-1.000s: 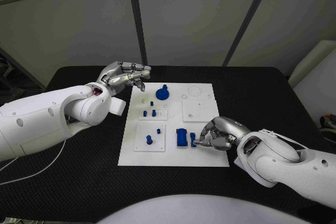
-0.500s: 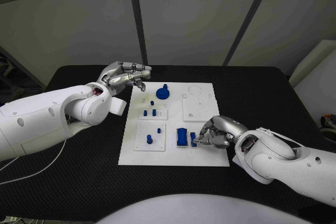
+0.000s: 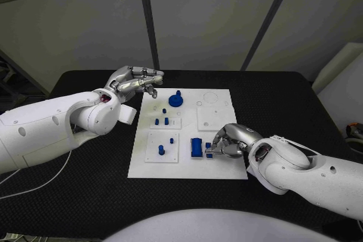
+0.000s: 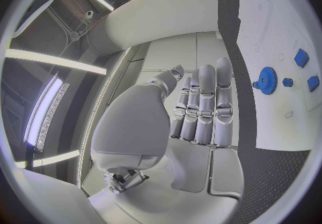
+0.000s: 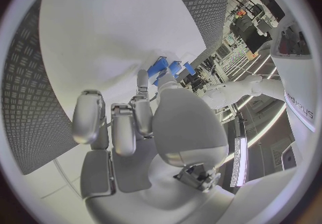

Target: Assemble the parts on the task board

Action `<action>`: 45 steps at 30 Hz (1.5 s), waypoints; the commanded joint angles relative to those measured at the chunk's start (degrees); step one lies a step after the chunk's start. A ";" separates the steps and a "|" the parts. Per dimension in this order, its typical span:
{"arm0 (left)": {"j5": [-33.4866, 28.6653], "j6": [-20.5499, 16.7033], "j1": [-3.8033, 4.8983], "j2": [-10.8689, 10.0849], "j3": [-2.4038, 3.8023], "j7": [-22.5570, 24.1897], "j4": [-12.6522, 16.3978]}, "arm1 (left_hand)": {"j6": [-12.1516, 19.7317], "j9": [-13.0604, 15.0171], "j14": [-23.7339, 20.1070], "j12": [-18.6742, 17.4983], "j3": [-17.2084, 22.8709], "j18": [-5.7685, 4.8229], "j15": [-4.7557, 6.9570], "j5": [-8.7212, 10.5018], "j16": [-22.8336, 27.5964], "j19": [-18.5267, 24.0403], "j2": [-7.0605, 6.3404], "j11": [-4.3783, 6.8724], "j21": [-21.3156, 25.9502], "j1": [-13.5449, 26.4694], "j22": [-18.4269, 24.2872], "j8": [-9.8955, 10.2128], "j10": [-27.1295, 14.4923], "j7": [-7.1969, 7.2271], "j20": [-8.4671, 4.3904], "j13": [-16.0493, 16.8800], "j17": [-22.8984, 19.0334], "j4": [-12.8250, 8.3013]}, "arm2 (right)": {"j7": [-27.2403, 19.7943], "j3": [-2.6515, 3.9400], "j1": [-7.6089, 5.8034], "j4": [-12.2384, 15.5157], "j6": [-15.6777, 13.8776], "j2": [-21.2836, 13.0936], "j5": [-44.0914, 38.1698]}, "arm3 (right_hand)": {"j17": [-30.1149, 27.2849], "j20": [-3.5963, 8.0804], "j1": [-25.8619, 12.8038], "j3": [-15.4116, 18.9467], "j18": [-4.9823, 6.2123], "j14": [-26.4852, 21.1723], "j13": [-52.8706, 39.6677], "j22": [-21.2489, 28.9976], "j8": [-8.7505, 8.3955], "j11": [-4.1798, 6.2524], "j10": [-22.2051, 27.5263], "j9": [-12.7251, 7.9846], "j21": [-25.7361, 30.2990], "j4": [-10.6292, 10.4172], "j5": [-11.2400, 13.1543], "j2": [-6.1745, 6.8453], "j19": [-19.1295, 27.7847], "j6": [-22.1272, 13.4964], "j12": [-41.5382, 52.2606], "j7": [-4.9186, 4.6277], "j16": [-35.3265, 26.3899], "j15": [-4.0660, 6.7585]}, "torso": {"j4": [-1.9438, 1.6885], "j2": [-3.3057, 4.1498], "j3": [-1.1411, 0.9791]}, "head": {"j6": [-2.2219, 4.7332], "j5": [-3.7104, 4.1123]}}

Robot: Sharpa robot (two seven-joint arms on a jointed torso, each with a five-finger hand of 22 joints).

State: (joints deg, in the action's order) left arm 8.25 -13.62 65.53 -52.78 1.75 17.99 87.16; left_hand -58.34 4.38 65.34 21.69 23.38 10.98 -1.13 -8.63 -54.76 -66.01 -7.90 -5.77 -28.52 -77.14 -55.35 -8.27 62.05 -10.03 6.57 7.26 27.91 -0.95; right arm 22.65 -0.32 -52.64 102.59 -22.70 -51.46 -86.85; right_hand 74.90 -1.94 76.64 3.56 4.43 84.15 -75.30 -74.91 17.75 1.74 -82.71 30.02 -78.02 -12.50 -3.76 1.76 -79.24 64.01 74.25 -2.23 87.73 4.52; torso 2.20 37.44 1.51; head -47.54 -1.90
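Note:
The white task board [image 3: 219, 168] lies mid-table. A blue gear [image 3: 175, 101] stands near its far edge, and the gear [image 4: 267, 80] also shows in the left wrist view. Several small blue pegs [image 3: 161, 149] stand in the left-hand plates. A taller blue block [image 3: 196, 147] stands near the front, with a small blue part [image 3: 208, 146] right beside it. My right hand [image 3: 231, 142] is curled over the board's near right, thumb and a fingertip at that small blue part [image 5: 161, 67]. My left hand [image 3: 136, 82] hovers at the board's far left corner, fingers [image 4: 204, 106] extended and holding nothing.
A square white plate [image 3: 214, 118] with holes sits on the board's right half, just beyond my right hand. Black table [image 3: 91, 189] surrounds the board on all sides. My left forearm [image 3: 53, 126] lies over the table's left side.
My right hand has crept a little to the left and farther onto the board, its fingertips at the small blue part. The left hand has not moved.

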 commanded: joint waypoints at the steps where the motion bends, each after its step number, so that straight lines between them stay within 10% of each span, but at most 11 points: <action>1: -0.07 0.65 0.05 0.08 0.03 0.13 0.02 | 0.31 -0.10 -0.18 0.43 -0.25 -0.53 -0.10 0.12 -0.29 0.00 0.58 0.17 0.23 0.20 0.11 -0.35 -0.45 0.08 0.26 0.11 -0.10 0.03 | 1.67 -0.11 0.05 -0.48 -0.79 0.15 -1.94 | 11.90 0.17 0.20 0.19 -0.72 5.16 -3.46 -0.32 0.43 -0.05 -0.60 0.10 -0.17 -0.12 0.31 -0.71 -0.28 0.16 0.51 -0.01 0.42 0.41 | -0.04 0.02 -0.04 | 0.08 0.02; 22: -0.07 0.66 0.01 0.05 0.03 0.05 0.01 | 0.31 -0.10 -0.18 0.43 -0.25 -0.53 -0.10 0.12 -0.29 0.00 0.58 0.17 0.23 0.20 0.11 -0.35 -0.45 0.08 0.26 0.11 -0.10 0.03 | -2.60 -0.10 0.06 1.61 -5.87 -0.74 -0.47 | 11.87 0.19 -1.32 1.53 -0.73 5.15 -3.61 -0.38 0.66 -0.05 -0.73 0.17 -0.17 -1.60 0.40 -0.97 -0.33 0.21 0.62 -0.01 0.40 0.41 | 0.02 0.03 0.01 | 0.12 0.23; 45: -0.06 0.54 -0.01 -0.01 0.03 0.15 0.03 | 0.31 -0.10 -0.18 0.43 -0.25 -0.53 -0.10 0.12 -0.29 0.00 0.58 0.17 0.23 0.20 0.11 -0.35 -0.45 0.08 0.26 0.11 -0.10 0.03 | -5.79 -0.13 0.08 3.07 -0.34 -3.42 1.20 | 11.64 0.20 0.62 2.23 -0.66 5.09 -3.51 -0.13 0.81 0.00 -0.57 0.26 0.10 -0.45 0.16 0.39 -0.10 0.02 0.34 0.04 0.26 0.44 | 0.04 0.04 0.02 | 0.30 0.39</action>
State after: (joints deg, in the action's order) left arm 8.25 -13.59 65.47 -52.80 1.75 17.95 87.13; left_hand -58.34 4.35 65.34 21.92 23.38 10.98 -1.13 -8.63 -54.76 -66.01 -7.90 -5.57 -28.52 -77.14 -55.31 -8.27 61.85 -10.02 6.57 7.30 27.88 -0.96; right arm 17.89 -0.44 -52.52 105.47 -24.17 -54.82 -85.99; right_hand 74.94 -1.94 76.82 5.76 4.44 84.15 -74.99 -74.93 18.24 1.74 -83.12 30.20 -78.01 -13.13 -3.65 2.03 -79.24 64.01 74.75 -2.23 87.96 4.51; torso 2.25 37.45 1.54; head -47.24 -1.43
